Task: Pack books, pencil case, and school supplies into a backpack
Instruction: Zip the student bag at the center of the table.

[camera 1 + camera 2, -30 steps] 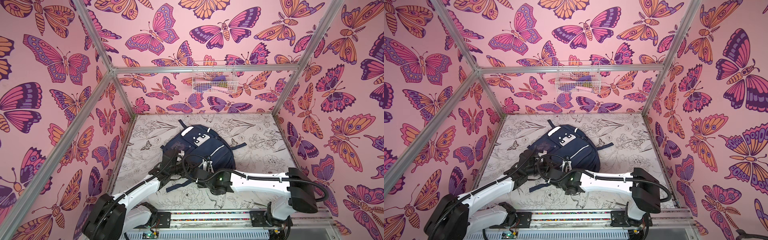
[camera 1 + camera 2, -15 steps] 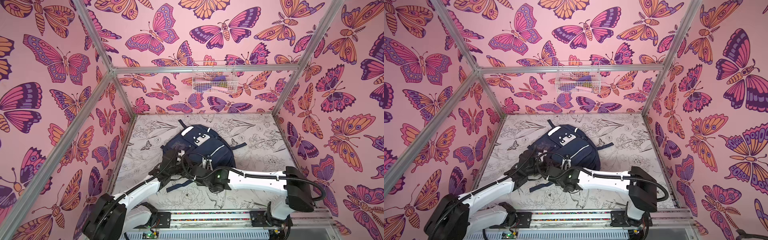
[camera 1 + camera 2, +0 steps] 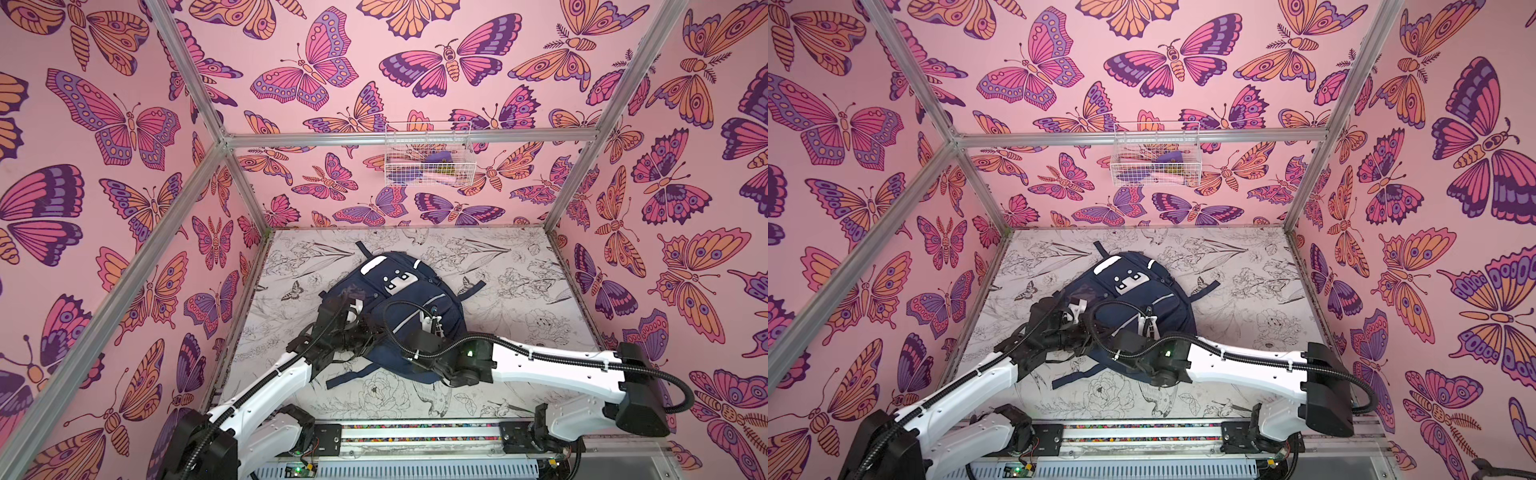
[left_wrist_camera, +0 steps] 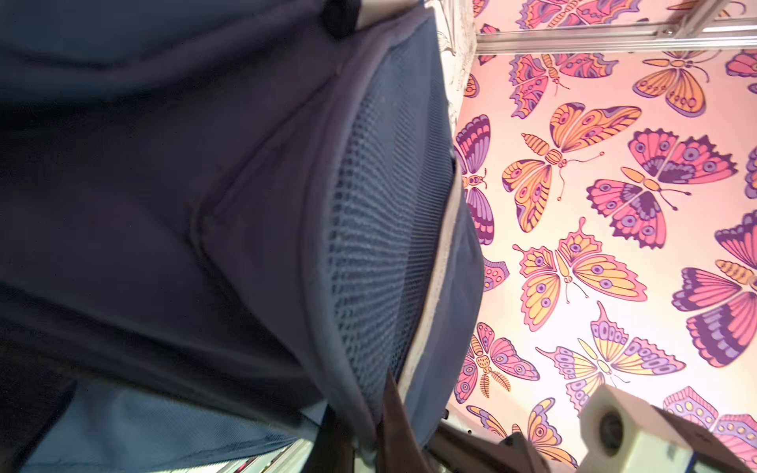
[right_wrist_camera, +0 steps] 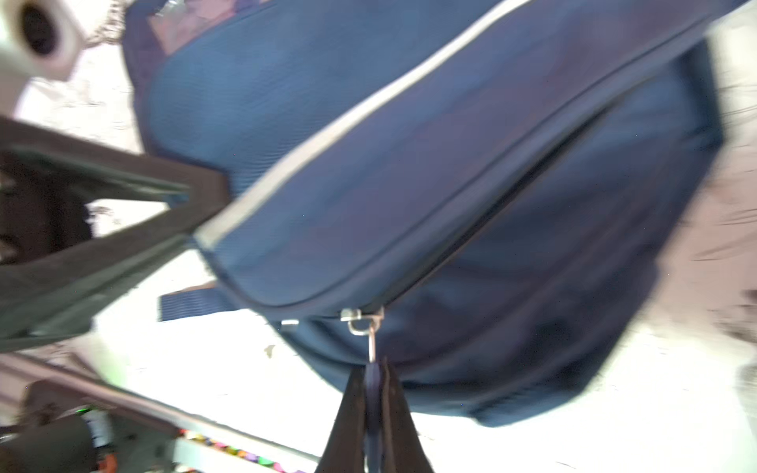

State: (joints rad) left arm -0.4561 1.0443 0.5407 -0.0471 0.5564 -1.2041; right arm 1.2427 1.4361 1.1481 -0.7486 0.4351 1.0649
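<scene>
The navy-blue backpack (image 3: 409,291) (image 3: 1133,286) lies flat on the middle of the table, its white patch facing up. My left gripper (image 4: 368,434) is at its left side, shut on a fold of fabric beside the mesh side pocket (image 4: 381,229). My right gripper (image 5: 375,370) is at the backpack's near edge, shut on the dark fabric tab of a zip pull. The metal slider (image 5: 362,321) sits just beyond the tips, at the end of a shut zip line. The books and the pencil case are out of view, and no school supplies show on the table.
A white wire basket (image 3: 428,158) hangs on the back wall with pink and purple items in it. Loose straps (image 3: 349,376) trail from the backpack toward the front rail (image 3: 415,432). Pink butterfly walls close in the table on three sides.
My right gripper has closed on the zip pull, and its arm moved a little to the right. The left arm has shifted a little, its grip still shut.
</scene>
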